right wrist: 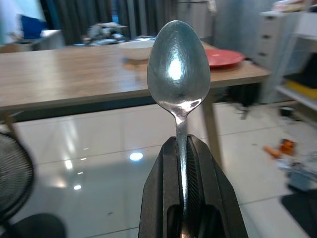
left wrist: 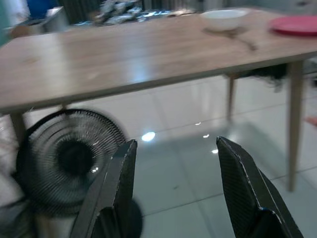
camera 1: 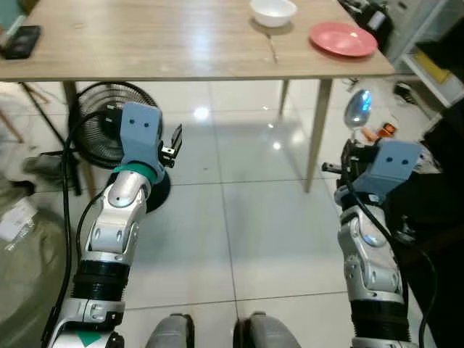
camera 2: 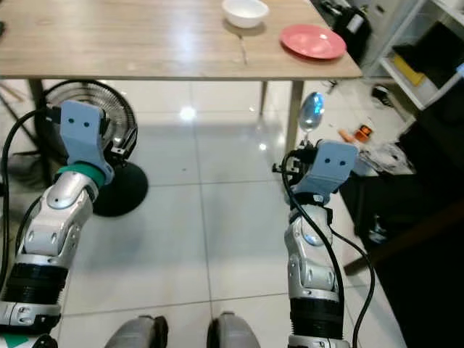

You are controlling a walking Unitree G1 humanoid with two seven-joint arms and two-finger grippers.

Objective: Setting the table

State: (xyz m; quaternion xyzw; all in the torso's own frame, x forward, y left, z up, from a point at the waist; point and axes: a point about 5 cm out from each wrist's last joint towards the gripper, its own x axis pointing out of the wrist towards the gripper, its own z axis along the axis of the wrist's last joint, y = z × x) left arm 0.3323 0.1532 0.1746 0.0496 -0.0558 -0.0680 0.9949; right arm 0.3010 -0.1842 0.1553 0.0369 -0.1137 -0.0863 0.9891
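With a white bowl [camera 1: 273, 11], a pink round plate [camera 1: 343, 38] and a thin utensil [camera 1: 272, 48] already on the light wooden counter [camera 1: 145, 40] ahead, the right tool [right wrist: 187, 163] clamps a shiny metal spoon [right wrist: 178, 69] upright, yet to be laid down, while the left tool [left wrist: 173, 188] gapes empty.

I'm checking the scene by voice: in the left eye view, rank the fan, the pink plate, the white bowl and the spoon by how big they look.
1. Fan, clearly largest.
2. Pink plate.
3. White bowl, cut off by the top edge, so its place is unsure.
4. Spoon, held in the right end effector, smallest.
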